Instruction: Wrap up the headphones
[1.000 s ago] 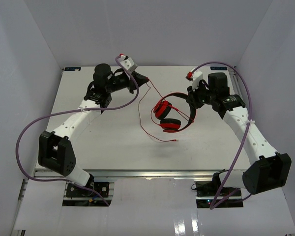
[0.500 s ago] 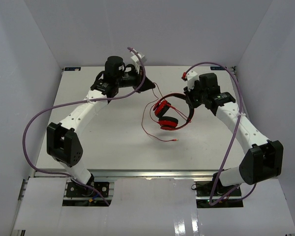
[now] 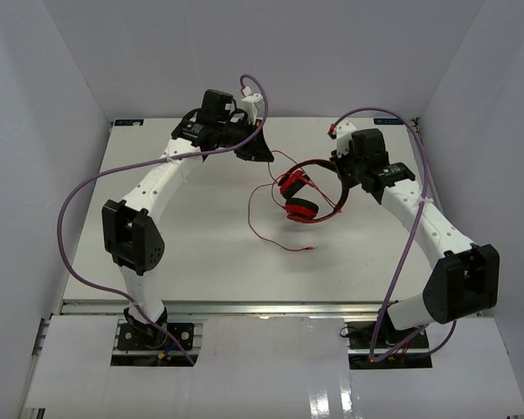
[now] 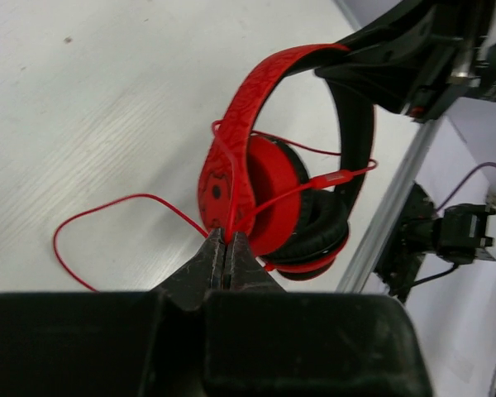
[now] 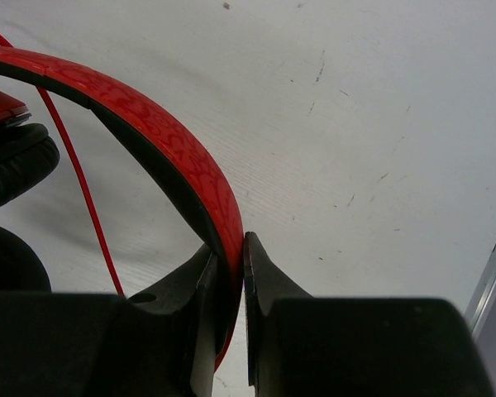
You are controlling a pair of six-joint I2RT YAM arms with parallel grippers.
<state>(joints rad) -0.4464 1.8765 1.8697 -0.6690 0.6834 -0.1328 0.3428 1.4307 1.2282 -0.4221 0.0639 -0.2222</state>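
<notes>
The red headphones (image 3: pixel 302 197) hang above the white table at centre right, ear cups folded together. My right gripper (image 5: pixel 228 241) is shut on the red headband (image 5: pixel 175 142) and holds it up; in the top view it is at the band's right end (image 3: pixel 341 172). My left gripper (image 4: pixel 228 240) is shut on the thin red cord (image 4: pixel 231 188) just beside the ear cups (image 4: pixel 274 195); in the top view it sits at the headphones' upper left (image 3: pixel 267 158). The cord crosses the cups, then loops down onto the table (image 3: pixel 260 232), its plug end lying free (image 3: pixel 313 249).
Purple robot cables (image 3: pixel 79 196) arc over the left arm and along the right arm (image 3: pixel 409 244). White walls close the table on three sides. The metal front rail (image 3: pixel 271 307) runs along the near edge.
My left gripper has swung right and toward the headphones, lowering the cord toward the ear cups. My right gripper has moved slightly down with the headband. The loose cord loop has shortened.
</notes>
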